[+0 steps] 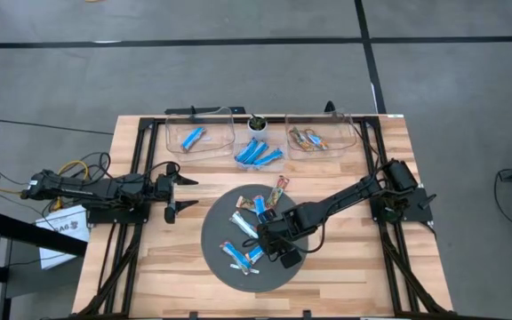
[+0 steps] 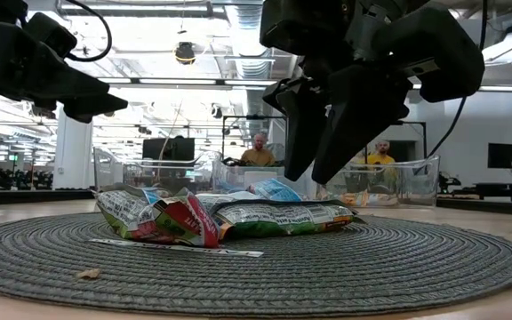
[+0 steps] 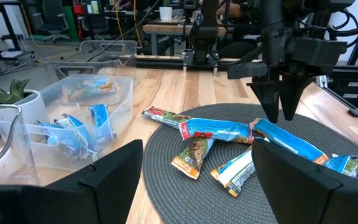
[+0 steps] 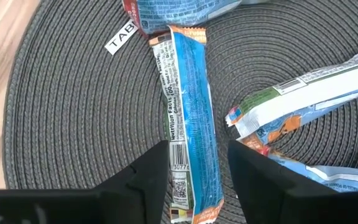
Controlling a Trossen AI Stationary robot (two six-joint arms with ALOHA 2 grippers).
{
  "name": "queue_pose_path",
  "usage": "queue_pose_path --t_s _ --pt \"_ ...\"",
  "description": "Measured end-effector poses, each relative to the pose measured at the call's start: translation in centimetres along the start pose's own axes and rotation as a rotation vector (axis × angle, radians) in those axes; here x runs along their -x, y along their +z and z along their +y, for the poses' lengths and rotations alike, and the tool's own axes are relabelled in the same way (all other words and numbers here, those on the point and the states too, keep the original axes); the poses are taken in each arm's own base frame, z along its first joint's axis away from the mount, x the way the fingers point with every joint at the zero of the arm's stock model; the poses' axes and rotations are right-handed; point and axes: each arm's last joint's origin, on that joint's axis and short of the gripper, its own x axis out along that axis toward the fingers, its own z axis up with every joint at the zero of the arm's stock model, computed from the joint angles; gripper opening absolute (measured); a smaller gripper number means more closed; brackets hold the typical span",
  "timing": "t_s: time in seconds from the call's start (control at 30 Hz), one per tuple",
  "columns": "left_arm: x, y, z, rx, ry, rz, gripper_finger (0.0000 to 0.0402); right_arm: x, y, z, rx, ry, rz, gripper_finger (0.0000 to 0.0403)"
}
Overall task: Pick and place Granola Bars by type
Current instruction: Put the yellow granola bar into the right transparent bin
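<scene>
Several granola bars lie flat on the round grey mat [image 1: 220, 233]: blue-and-white ones [image 1: 243, 222] and a tan one [image 1: 280, 187] at the mat's far edge. My right gripper [image 1: 269, 233] hangs over the mat, pointing steeply down and open. Its fingers stand on either side of a blue bar with orange ends [image 4: 188, 124], above it and apart from it. In the low view its fingertips [image 2: 314, 173] hang clear over the pile [image 2: 229, 218]. My left gripper [image 1: 180, 191] waits open and level at the table's left, touching nothing.
Clear bins stand along the far edge: the left one [image 1: 200, 133] holds a blue bar, the right one [image 1: 320, 135] holds tan bars. Blue bars [image 1: 258, 155] lie in a clear bin [image 3: 120, 93] between them, near a small potted plant [image 1: 257, 123]. Bare wood surrounds the mat.
</scene>
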Motion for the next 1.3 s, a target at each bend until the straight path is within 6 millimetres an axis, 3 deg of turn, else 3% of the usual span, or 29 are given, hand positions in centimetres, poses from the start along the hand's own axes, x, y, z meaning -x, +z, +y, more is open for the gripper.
queue_pose_path --t_s 0.63,1.07,1.2,1.3 --pt "0.0 0.0 0.0 -0.007 0.000 0.000 0.0294 0.1 -0.6 -1.7 -0.099 -0.019 0.017 0.0142" --pt "0.0 0.0 0.0 -0.009 0.000 0.000 0.0294 0.0 -0.2 0.4 -0.011 0.005 0.035 0.0136" --pt "0.0 0.0 0.0 0.000 0.000 0.000 0.0294 -2.0 -0.1 0.6 -0.006 0.018 0.090 0.0137" --pt "0.0 0.0 0.0 -0.006 0.000 -0.002 0.0294 -2.4 1.5 0.5 0.014 0.009 0.044 0.0139"
